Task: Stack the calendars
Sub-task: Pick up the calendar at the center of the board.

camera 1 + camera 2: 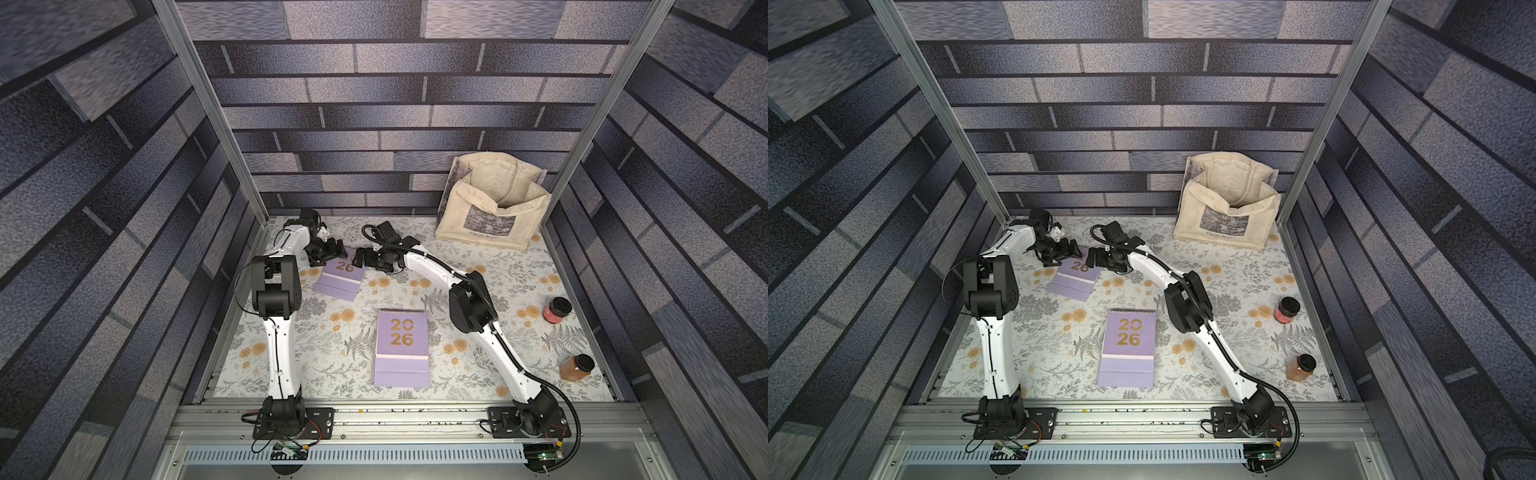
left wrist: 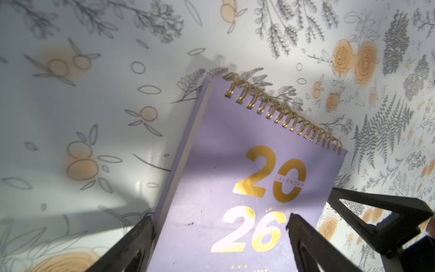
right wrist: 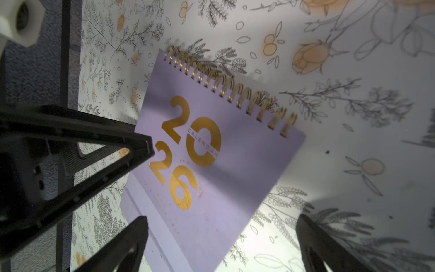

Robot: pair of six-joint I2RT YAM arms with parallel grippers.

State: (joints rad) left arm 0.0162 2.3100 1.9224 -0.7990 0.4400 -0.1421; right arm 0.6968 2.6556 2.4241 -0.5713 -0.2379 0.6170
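Blue-grey brick walls (image 1: 395, 104) stand around a table with a flowery cloth (image 1: 324, 365). Two purple calendars with a gold "2026" lie flat on the cloth. They are well apart and not stacked.

The near calendar (image 1: 402, 349) lies in the middle, close to the front edge. No arm is near it.

The far calendar (image 1: 338, 282) lies at the far left, a bit crooked. Both arms reach out to its far end, one on each side.

In both top views the left gripper (image 1: 330, 257) is at the left of this calendar's far end. In the left wrist view its fingers (image 2: 303, 240) are apart. One is at the calendar's side edge and one is over the gold "26". It is not squeezing the calendar. I cannot tell if a finger touches it.

The right gripper (image 1: 360, 259) is at the right of the far end. Its fingers (image 3: 131, 240) are spread wide and it holds nothing. In the right wrist view, one finger is over the calendar's edge and the other is over the cloth.

A cream bag (image 1: 490, 208) stands at the far right. A red jar (image 1: 557, 309) and an orange jar (image 1: 575, 368) with black lids sit by the right wall.
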